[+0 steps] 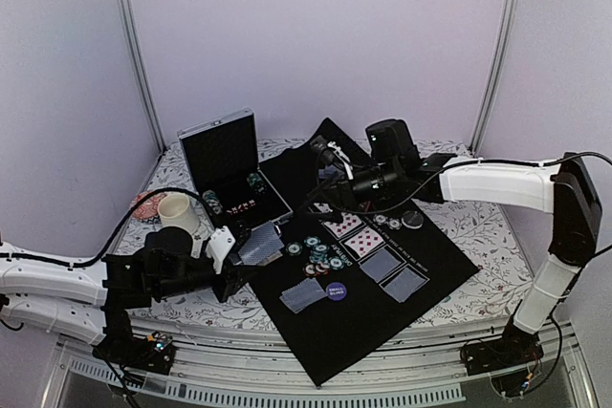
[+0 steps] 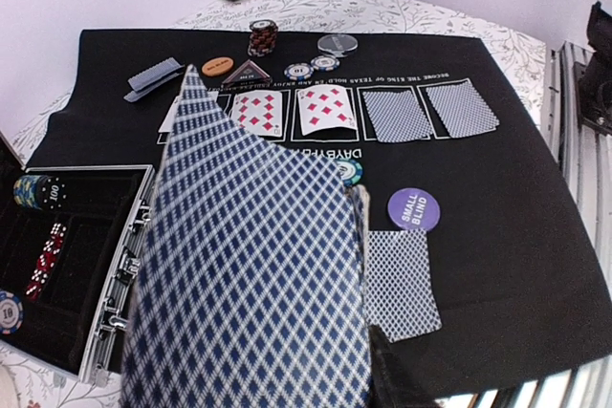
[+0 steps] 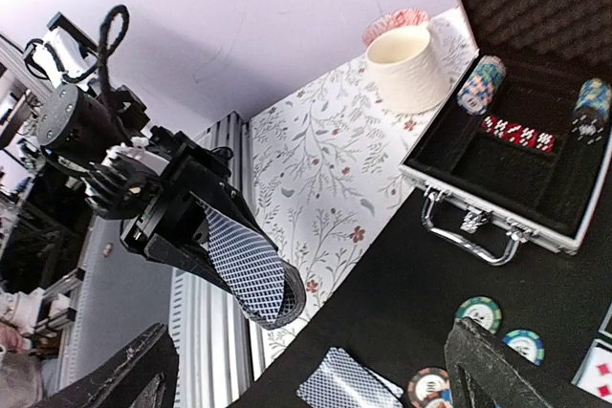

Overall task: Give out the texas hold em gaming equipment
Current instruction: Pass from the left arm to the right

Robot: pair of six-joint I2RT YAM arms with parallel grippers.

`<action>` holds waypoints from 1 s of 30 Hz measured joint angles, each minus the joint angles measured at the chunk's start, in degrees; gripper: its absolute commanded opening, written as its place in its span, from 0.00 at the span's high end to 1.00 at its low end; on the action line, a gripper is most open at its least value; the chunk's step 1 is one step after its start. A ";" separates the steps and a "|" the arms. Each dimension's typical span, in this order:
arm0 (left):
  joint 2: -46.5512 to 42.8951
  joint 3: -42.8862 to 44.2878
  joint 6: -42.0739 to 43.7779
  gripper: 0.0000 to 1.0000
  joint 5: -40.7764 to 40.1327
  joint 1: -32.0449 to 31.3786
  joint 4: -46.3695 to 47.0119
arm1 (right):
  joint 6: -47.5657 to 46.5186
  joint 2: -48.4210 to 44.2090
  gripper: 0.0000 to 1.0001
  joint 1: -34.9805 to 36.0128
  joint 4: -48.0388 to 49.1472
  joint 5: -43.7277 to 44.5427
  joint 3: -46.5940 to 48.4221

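Left wrist view gives you the clearest count. Your left gripper (image 3: 215, 228) is pinched on a grey-blue-backed held card (image 2: 258, 274), tilted above the near left part of the black mat (image 2: 535, 265), just beside the open silver case (image 2: 120, 284). You cannot tell whether it grips one card or more.

In the mat's printed row lie five cards: three face-up cards (image 2: 258, 110), two showing red pips, then two face-down cards (image 2: 395, 114). Nearer the camera sits one purple button (image 2: 414, 208) reading SMALL BLIND. Just beside it is a face-down hand (image 2: 402, 284) of one or two cards, too overlapped to separate.

Beyond the row you have one orange button (image 2: 219, 66), one red-edged triangle (image 2: 248, 72), two loose chips (image 2: 299, 71), one dark-red chip stack (image 2: 262, 37), one pale button (image 2: 337, 43) and one small card pile (image 2: 155, 76).

Your right gripper (image 3: 311, 355) is spread wide with nothing between its fingers, above the mat's edge near the case. That view shows two case stacks (image 3: 481, 83) of chips inside the case and one white cup (image 3: 406, 69) beside it.
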 measured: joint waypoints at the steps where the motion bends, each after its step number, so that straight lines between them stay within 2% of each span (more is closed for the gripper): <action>1: 0.00 0.00 0.04 0.66 0.00 0.00 0.31 | 1.81 2.05 0.01 0.31 1.92 -1.66 0.00; 5: -0.20 0.00 0.31 0.66 0.09 0.00 0.92 | 5.90 8.46 0.01 2.05 5.22 -6.32 0.24; 13: -0.22 0.00 1.46 0.66 0.20 0.00 1.27 | 9.97 13.84 0.16 6.05 9.70 -11.65 4.87; 16: -0.26 0.00 1.81 0.66 0.26 0.00 1.27 | 10.84 15.39 0.25 6.51 10.27 -11.98 6.12; 20: -0.68 0.00 2.51 0.66 0.42 0.00 1.70 | 11.61 17.75 0.44 6.75 10.10 -12.04 7.45; 24: -1.01 0.00 3.04 0.66 0.87 0.00 2.10 | 12.41 19.63 0.52 7.28 9.73 -12.48 8.87; 30: -1.03 0.04 3.96 0.66 1.55 -0.02 2.25 | 12.52 20.55 0.77 8.50 8.72 -13.33 10.86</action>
